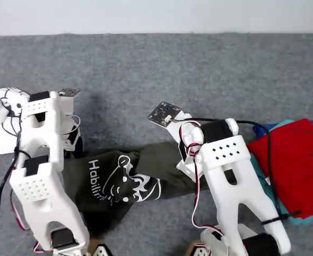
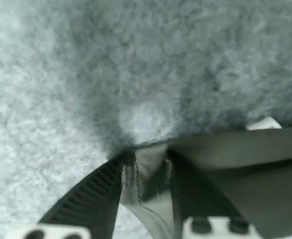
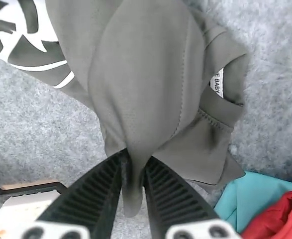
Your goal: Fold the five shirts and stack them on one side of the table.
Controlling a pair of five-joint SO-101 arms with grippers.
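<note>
An olive-green shirt (image 1: 119, 178) with a white cartoon print lies stretched across the grey carpeted table between the two arms. My left gripper (image 2: 146, 172) is part open over a fold of its edge (image 2: 146, 179), close to the carpet. My right gripper (image 3: 135, 172) is shut on a pinch of the same olive-green shirt (image 3: 150, 84), near the collar with its white label (image 3: 218, 82). A white shirt (image 1: 1, 120) lies at the far left. A red shirt (image 1: 292, 165) sits on teal and blue ones at the right.
The grey carpet (image 1: 161, 69) spreads wide behind the arms up to a white wall. The red, teal (image 3: 250, 206) and blue shirts crowd the right edge beside the right arm (image 1: 236, 181). The left arm (image 1: 41, 165) stands between the white shirt and the olive one.
</note>
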